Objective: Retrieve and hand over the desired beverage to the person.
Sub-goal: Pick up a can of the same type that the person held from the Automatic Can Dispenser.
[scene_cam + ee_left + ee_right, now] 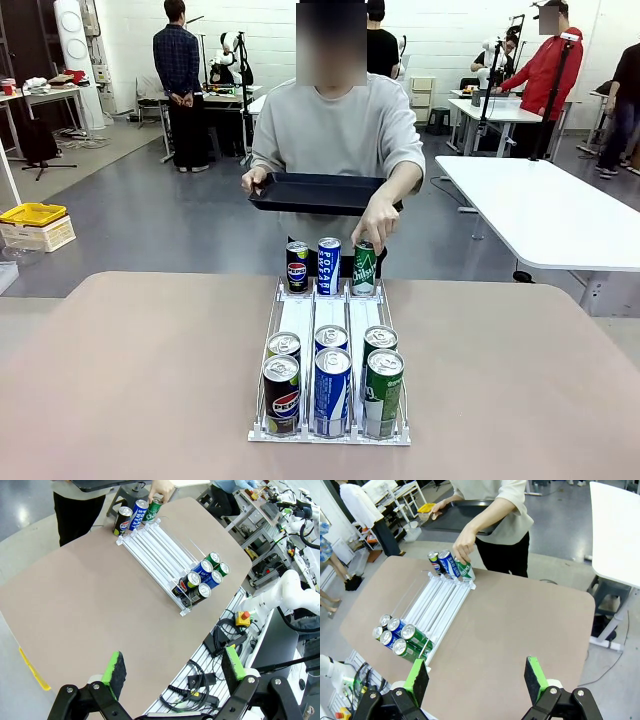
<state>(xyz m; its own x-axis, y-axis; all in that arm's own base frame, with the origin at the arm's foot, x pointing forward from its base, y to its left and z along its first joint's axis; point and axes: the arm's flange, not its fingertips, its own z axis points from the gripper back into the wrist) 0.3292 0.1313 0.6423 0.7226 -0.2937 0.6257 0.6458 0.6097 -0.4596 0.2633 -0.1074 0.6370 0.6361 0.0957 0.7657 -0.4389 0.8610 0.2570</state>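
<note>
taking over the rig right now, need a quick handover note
Left claw: open, empty, high above the brown table.
Right claw: open, empty, also high above the table.
Things: white three-lane plastic rack mid-table, six drink cans at its near end, three more at the far end. The person in the light grey sweatshirt holds a black tray in one hand; the other hand rests on the far green can.
Done: no can grasped yet.
Left: a green drink is probably wanted; grasp one and hand it over.
</note>
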